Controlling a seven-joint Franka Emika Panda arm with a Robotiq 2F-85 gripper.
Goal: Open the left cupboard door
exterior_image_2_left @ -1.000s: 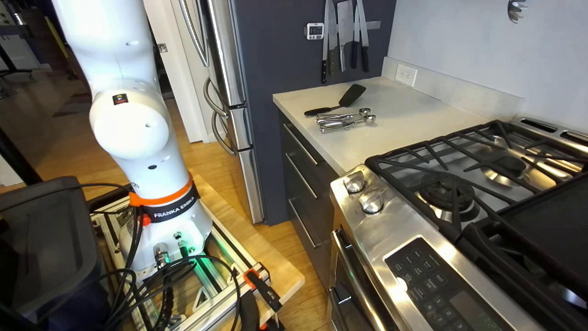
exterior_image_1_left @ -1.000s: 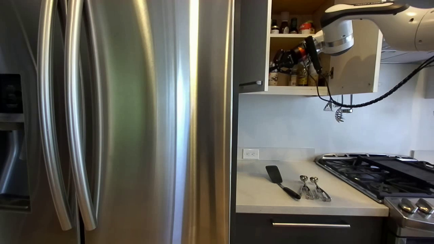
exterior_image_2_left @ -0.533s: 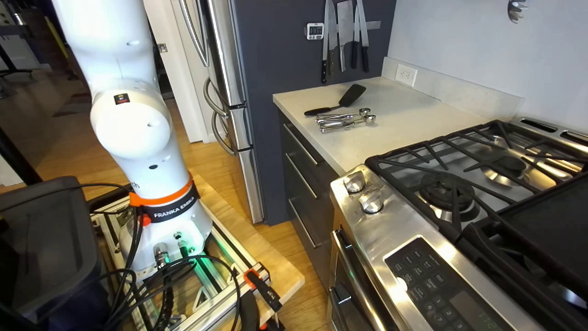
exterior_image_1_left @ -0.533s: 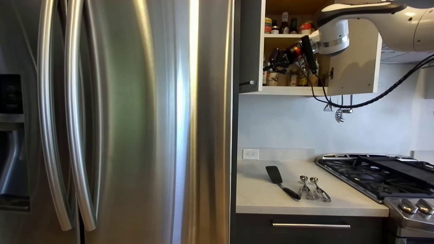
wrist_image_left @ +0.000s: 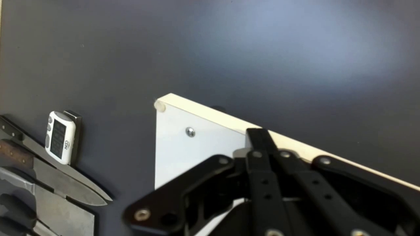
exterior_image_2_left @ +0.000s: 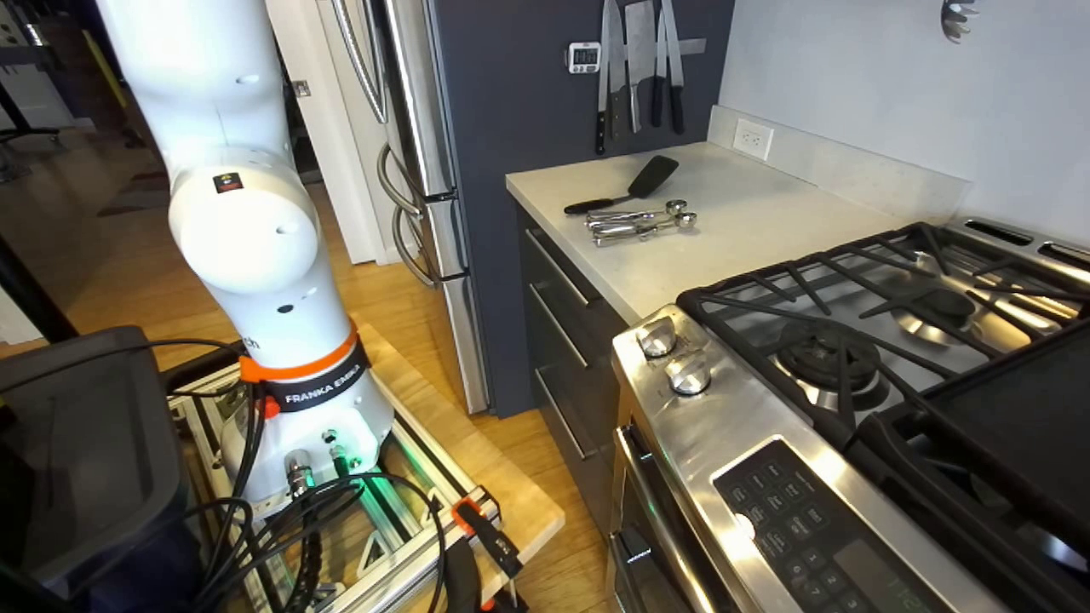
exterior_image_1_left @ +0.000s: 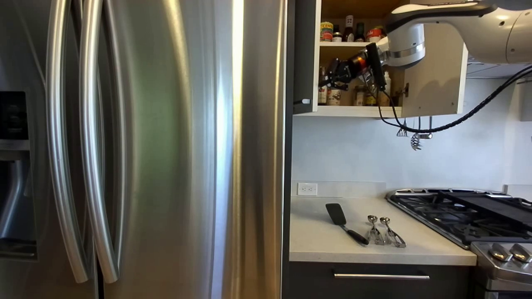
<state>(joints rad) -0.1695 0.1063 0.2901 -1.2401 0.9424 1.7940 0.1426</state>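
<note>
The left cupboard door (exterior_image_1_left: pixel 305 54) stands partway open just ahead of the claw (wrist_image_left: pixel 267 139), its pale free edge crossing behind the fingertips in the wrist view. A flat, rigid panel, it looks likely to swing lightly but to give a pinch little purchase on its smooth faces. The bar handle (exterior_image_1_left: pixel 303 101), lower than the claw, seems the firmest hold; with the door already ajar, a push on its inner side near the free edge (well away from the side it turns on) may serve as well. The claw's fingers lie close together, with nothing seen between them. They mask the meeting point, so touching or merely near cannot be told. In an exterior view the door's top is cut off above the claw; behind the claw, jars (exterior_image_1_left: pixel 359 98) are partly covered. Where the arm (exterior_image_2_left: pixel 243 230) shows its base, neither claw nor door appears.
</note>
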